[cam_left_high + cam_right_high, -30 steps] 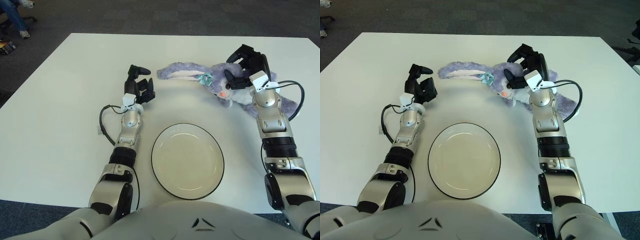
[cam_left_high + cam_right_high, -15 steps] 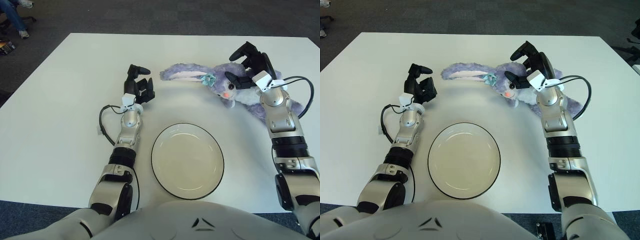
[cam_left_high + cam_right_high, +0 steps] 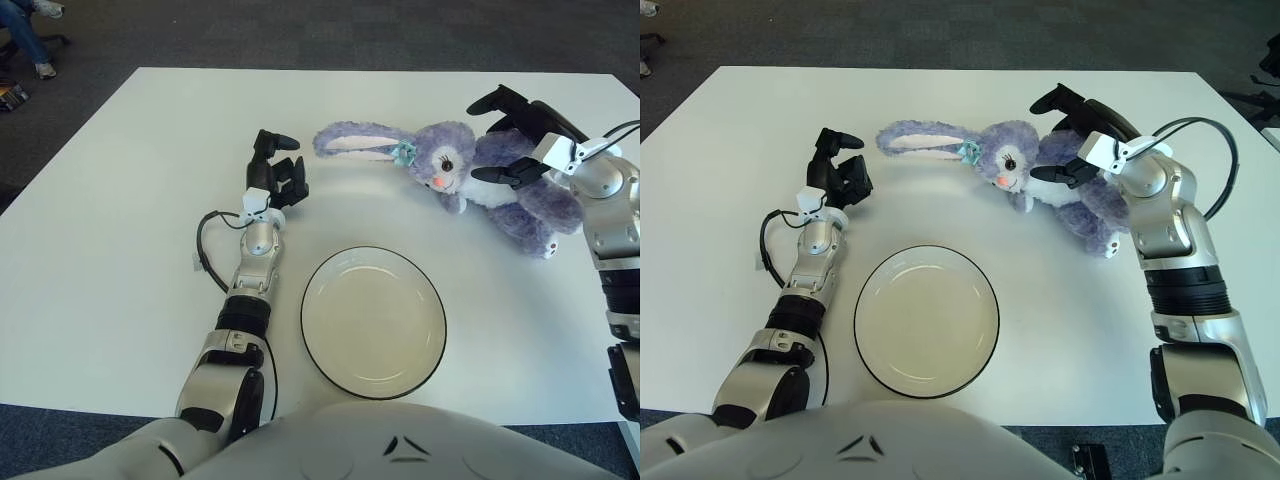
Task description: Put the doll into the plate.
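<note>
1. Here, left eye view: doll point(image 3: 470, 175) lies far right of the empty plate point(image 3: 373, 320). Right hand point(image 3: 527, 135) spread over its body, holding nothing; close low around the torso.
2. Right eye view: left hand point(image 3: 838, 172) idle, fingers loosely curled, just past the plate's upper left edge.

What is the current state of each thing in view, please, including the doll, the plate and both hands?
doll: lying on its side on the table, outside the plate.
plate: empty, upright on the table.
right hand: over the doll's body, fingers spread, not closed on it.
left hand: left of the doll's ears, fingers curled, holding nothing.
table: bears the doll and plate.
</note>
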